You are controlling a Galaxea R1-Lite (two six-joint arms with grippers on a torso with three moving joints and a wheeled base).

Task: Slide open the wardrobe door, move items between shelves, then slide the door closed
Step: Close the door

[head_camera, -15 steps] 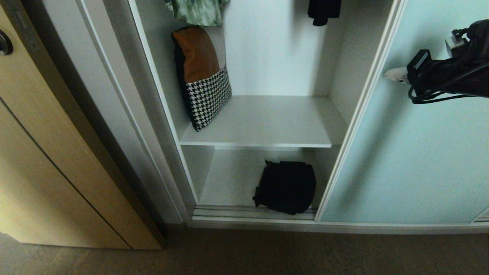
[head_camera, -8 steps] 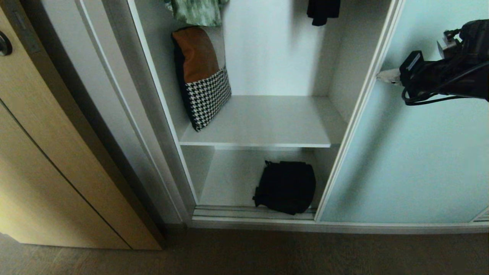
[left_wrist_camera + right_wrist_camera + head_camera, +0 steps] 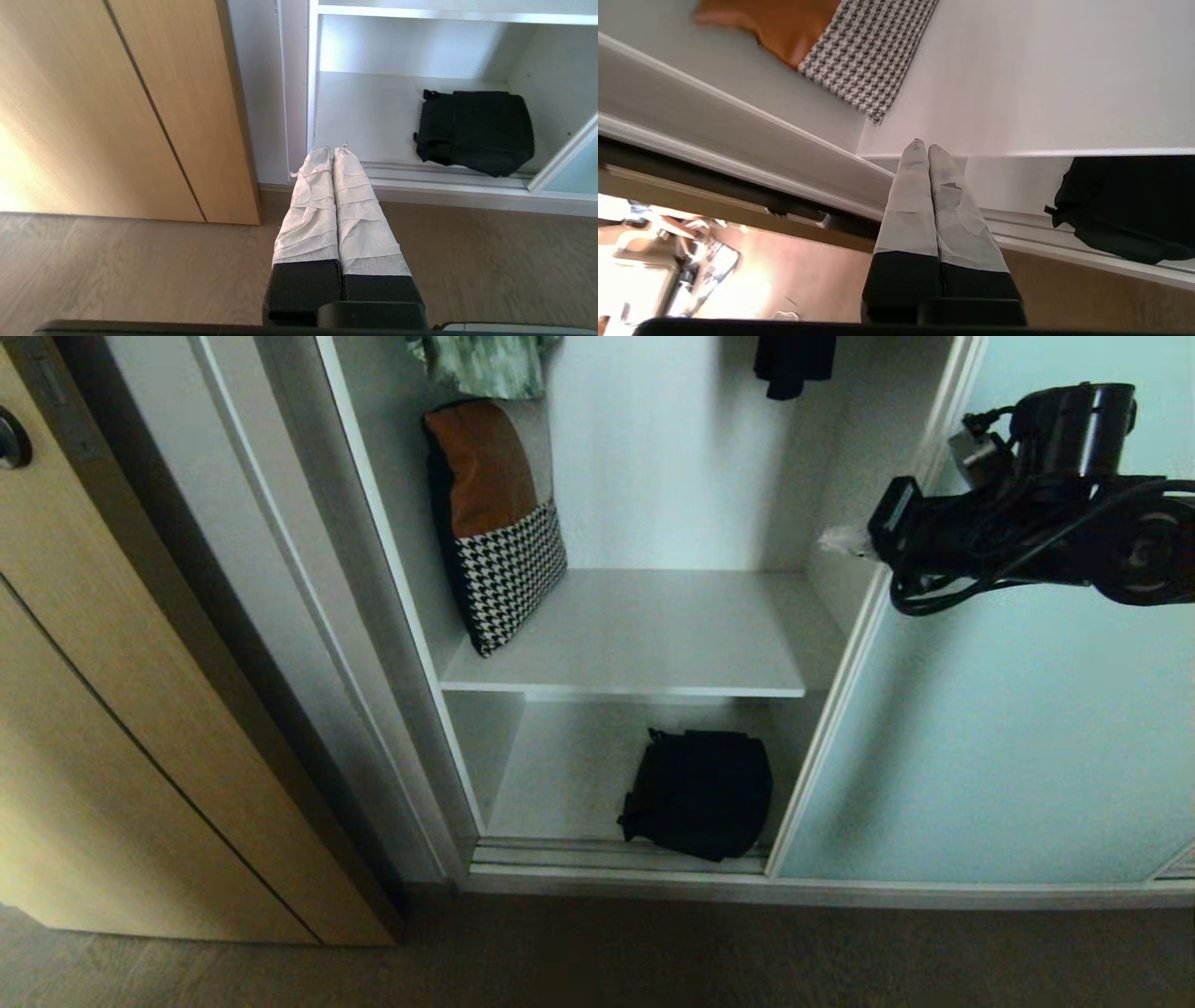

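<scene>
The sliding wardrobe door (image 3: 1008,728), pale aqua glass in a silver frame, stands slid to the right, so the wardrobe is open. A black fabric bag (image 3: 700,793) lies on the bottom shelf (image 3: 560,775) near the door track; it also shows as the black bag (image 3: 474,130) and the black bag (image 3: 1125,210). The middle shelf (image 3: 672,644) holds only a cushion. My right gripper (image 3: 836,541) is shut and empty, just left of the door's frame edge, above the middle shelf's right end. The right gripper (image 3: 924,145) points towards that shelf's front edge. My left gripper (image 3: 332,148) hangs low, shut and empty.
A brown-and-houndstooth cushion (image 3: 495,523) leans against the wardrobe's left wall on the middle shelf. A green patterned garment (image 3: 481,364) and a dark garment (image 3: 794,364) hang above. A light wood-grain door (image 3: 140,756) stands left of the wardrobe. The floor (image 3: 597,961) is wood.
My right arm has swung left, from in front of the aqua glass past the door's frame edge into the wardrobe opening. Its fingers stay shut. The bag and cushion have not moved.
</scene>
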